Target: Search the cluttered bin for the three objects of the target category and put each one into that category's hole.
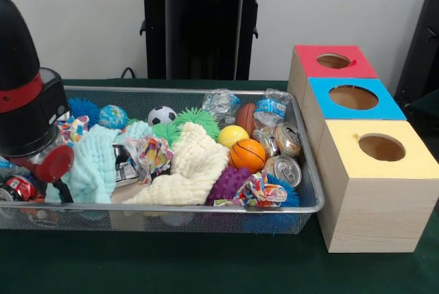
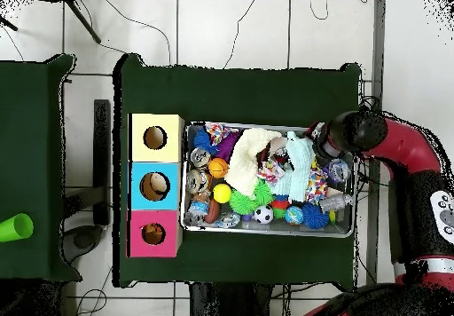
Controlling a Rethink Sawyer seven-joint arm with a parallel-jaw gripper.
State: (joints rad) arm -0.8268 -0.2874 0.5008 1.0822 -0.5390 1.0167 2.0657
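Observation:
The wire-mesh bin [image 1: 206, 208] is full of mixed clutter. No plush animal toy shows in either view. A mint cloth [image 1: 96, 160] and a cream cloth [image 1: 192, 167] cover much of the middle. The red-topped box [image 1: 309, 66] stands farthest back in the row of three, with its round hole [image 1: 333, 61] open. In the overhead view this hole [image 2: 153, 233] is at the bin's left. My gripper [image 1: 58, 181] is down in the bin's left end beside the mint cloth, mostly hidden by my black and red wrist [image 1: 27, 102]. From overhead the arm [image 2: 355, 135] covers it.
A blue-topped box [image 1: 387, 107] and a yellow-topped box [image 1: 411, 164] stand in front of the red one. The bin holds a basketball [image 1: 247, 153], a yellow ball [image 1: 232, 135], a soccer ball [image 1: 162, 115], a green hairy ball [image 1: 195, 119], a purple spiky ball [image 1: 230, 183], cans [image 1: 285, 168] and a bottle [image 1: 273, 107].

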